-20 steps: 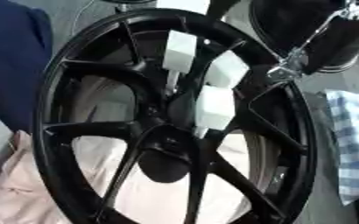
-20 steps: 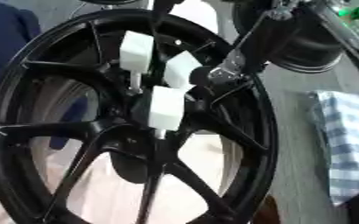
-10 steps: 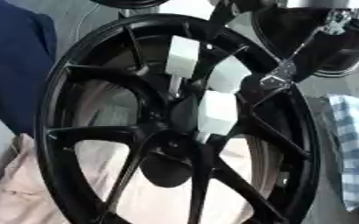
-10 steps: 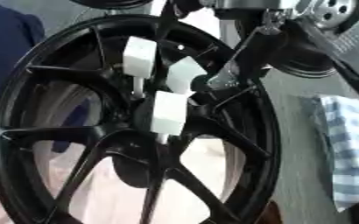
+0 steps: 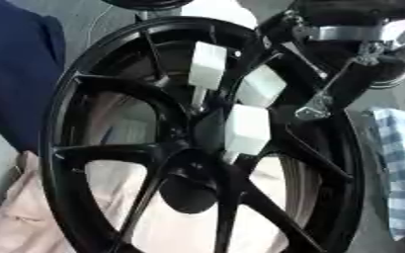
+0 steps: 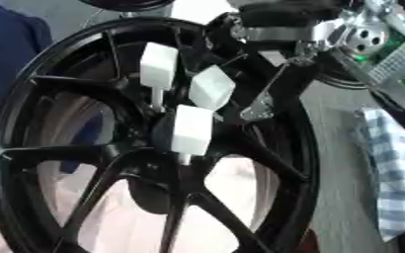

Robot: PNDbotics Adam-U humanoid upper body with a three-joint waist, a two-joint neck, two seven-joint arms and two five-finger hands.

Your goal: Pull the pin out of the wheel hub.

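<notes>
A large black spoked wheel [image 5: 85, 99] lies tilted and fills both views. Three pins with white block heads stand in its hub [image 5: 208, 133] on thin stems: one at the upper left [image 6: 158, 66], one at the upper right [image 6: 211, 87], and one lower down [image 6: 191, 129]. My right arm [image 6: 284, 24], black with a silver band, comes in from the top right above the rim. My right hand [image 6: 258, 106] hangs just right of the white heads, dark against the spokes. Contact with a pin cannot be made out.
A dark blue cloth [image 5: 16, 74] lies to the left. Pale pink fabric [image 5: 24, 217] shows under the spokes. A blue-and-white checked cloth [image 6: 396, 173] lies at the right. A second dark round object [image 5: 387, 74] sits behind the arm.
My right arm has come down and leftward over the rim, bringing the hand closer to the white pin heads. The whole picture has also shifted a little.
</notes>
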